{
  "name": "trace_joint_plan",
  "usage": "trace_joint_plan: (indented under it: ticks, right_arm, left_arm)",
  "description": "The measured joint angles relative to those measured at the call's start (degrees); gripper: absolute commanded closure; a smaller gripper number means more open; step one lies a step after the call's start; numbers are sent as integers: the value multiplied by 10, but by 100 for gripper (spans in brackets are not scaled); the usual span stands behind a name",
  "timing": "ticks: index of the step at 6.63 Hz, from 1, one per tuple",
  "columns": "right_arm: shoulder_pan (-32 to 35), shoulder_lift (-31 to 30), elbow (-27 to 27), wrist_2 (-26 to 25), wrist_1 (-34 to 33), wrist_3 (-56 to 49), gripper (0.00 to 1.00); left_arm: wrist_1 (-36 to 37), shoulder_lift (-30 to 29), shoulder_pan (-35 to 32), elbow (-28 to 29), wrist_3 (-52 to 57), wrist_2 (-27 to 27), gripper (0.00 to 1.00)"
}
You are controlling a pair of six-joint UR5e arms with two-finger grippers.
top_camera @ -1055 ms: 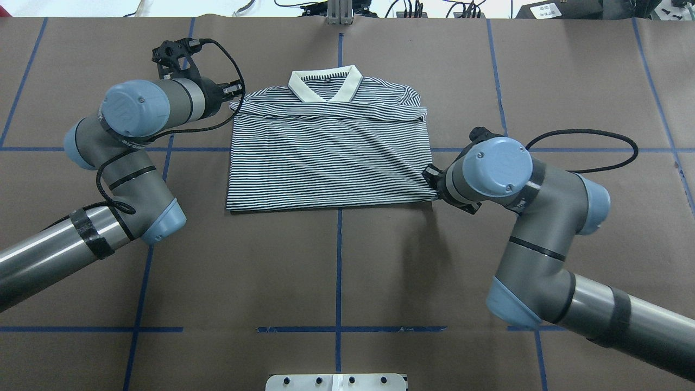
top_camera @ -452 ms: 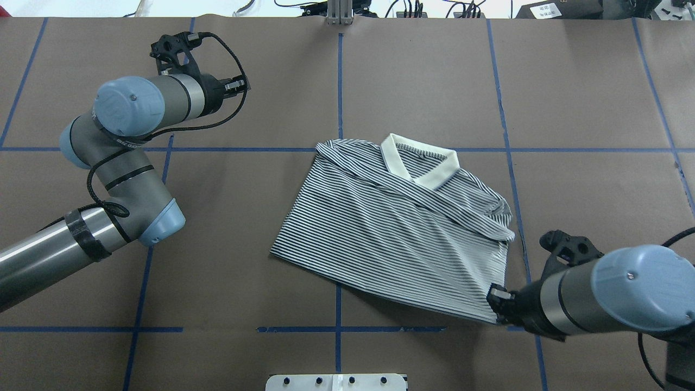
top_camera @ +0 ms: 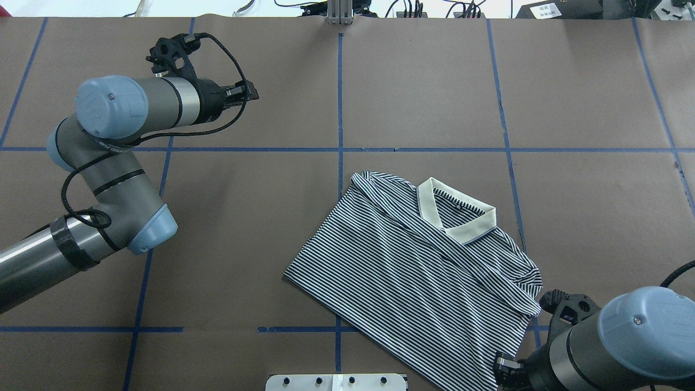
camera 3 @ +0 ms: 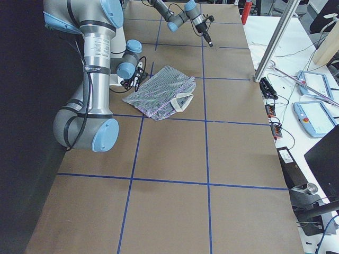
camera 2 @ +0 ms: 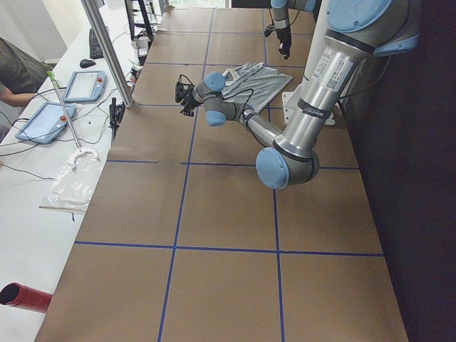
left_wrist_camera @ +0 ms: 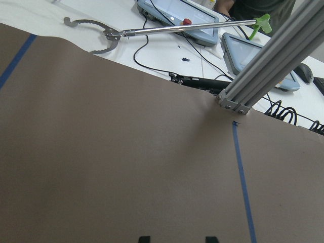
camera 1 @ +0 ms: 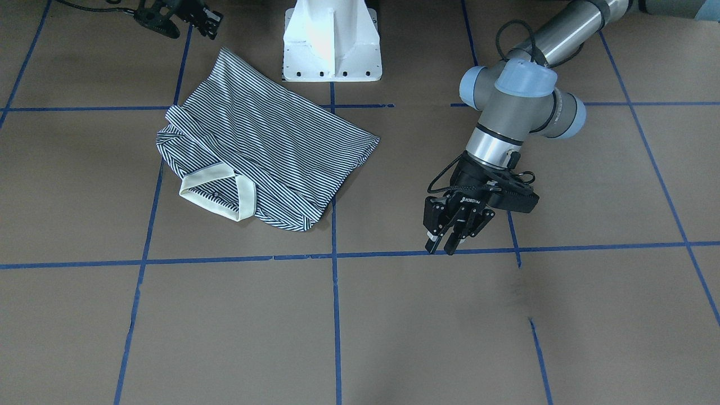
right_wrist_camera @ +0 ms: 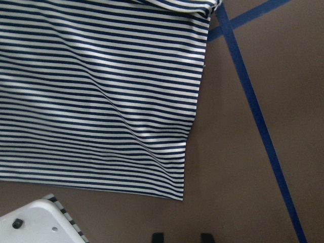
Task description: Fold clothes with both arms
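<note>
Jaws stand spread and empty on left arm (top_camera: 163,106) and right arm (top_camera: 624,336); we recommend pinching shirt (top_camera: 412,271) corners evenly together.

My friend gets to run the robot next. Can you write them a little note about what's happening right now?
Left end effector: open, empty, over bare table, far from the shirt.
Right end effector: open, empty, just off the shirt's hem corner, not touching it.
Shirt: lies skewed on the robot's right side, collar up.
Done: sleeves tucked in, folded compact.
Left: probably squaring it up, maybe one more fold.
</note>
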Motion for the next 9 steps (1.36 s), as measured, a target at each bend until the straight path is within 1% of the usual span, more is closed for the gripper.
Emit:
trace_joint_plan:
  ticks: [1, 2, 3, 4, 5, 6, 7, 9]
  right_arm:
    - [31, 6, -4, -2, 0, 2, 0]
    - [88, 28, -17, -4, 0, 1, 0]
    - [156, 64, -45, -6, 2, -7, 0]
    - [217, 108, -83, -8, 6, -28, 0]
    - [262, 143, -117, -12, 8, -63, 0]
    - [294, 168, -146, -14, 9, -100, 0]
    - [313, 184, -166, -17, 9, -125, 0]
    - [326, 192, -177, -19, 9, -138, 0]
  left_arm:
    - [2, 20, 5, -39, -42, -39, 45]
    - [12, 44, 22, -85, -82, -69, 43]
    - [44, 64, 57, -128, -117, -77, 41]
    - [100, 73, 112, -164, -154, -56, 39]
    - [142, 76, 169, -182, -180, -15, 39]
    - [170, 75, 218, -184, -196, 19, 39]
    - [200, 72, 249, -182, -201, 34, 39]
    - [227, 67, 268, -168, -200, 46, 39]
